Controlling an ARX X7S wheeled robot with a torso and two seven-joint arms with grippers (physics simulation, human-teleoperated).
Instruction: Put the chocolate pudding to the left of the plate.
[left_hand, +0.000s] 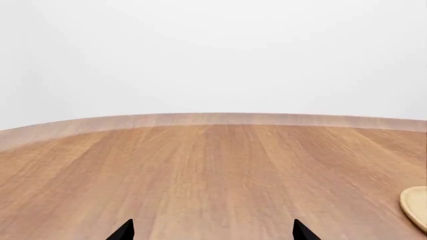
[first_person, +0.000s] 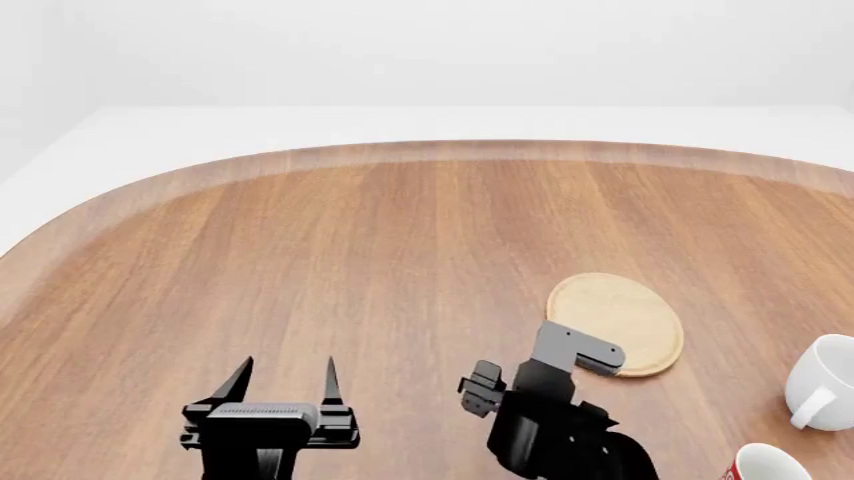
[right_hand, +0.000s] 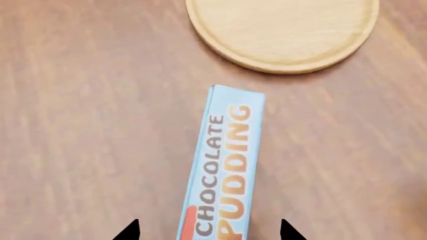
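In the right wrist view the chocolate pudding (right_hand: 223, 170) shows its narrow light-blue side with orange and brown lettering. It lies lengthwise between my right gripper's (right_hand: 208, 231) black fingertips, with a gap on each side, so the jaws are open around it. One end points at the tan wooden plate (right_hand: 283, 30), a short gap away. In the head view the plate (first_person: 617, 320) lies at the right middle. My right gripper (first_person: 531, 392) hangs just left of and nearer than it, hiding the carton. My left gripper (first_person: 283, 385) is open and empty, far left of the plate.
A white mug (first_person: 825, 380) stands right of the plate and a red mug (first_person: 761, 465) at the bottom right corner. The wooden table (first_person: 374, 240) curves to a rounded far edge. The left wrist view shows bare table and the plate's rim (left_hand: 417, 206).
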